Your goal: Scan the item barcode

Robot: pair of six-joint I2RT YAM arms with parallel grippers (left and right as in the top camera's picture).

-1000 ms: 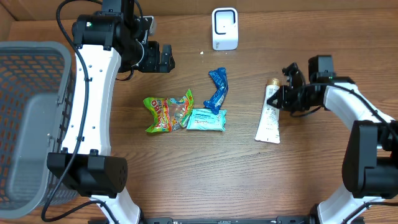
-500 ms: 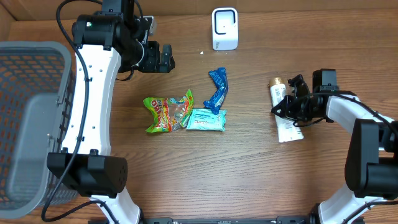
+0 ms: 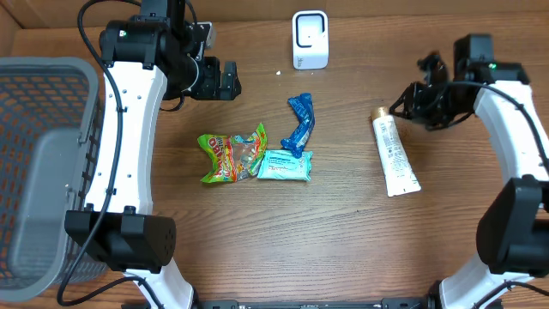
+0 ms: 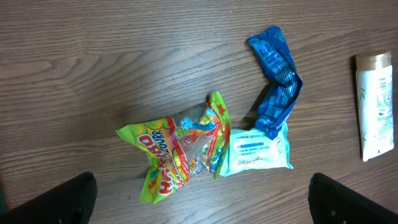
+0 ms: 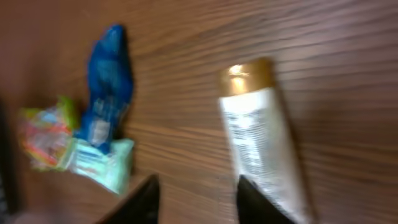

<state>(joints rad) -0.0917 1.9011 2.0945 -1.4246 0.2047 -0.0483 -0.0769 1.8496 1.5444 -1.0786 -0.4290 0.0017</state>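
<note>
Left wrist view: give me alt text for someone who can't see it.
Three packets cluster on a wooden table: a green candy bag, a pale teal pack touching it, a twisted blue wrapper. A white tube lies apart at the right edge.

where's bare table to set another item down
Bare wood between the wipes pack and the tube, and the near strip in front of both. Crowded at centre: candy bag, wipes pack and blue wrapper touch.

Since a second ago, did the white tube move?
Yes. The white tube pivoted: its tail swung right, away from the wipes pack; its gold cap stayed put.
</note>
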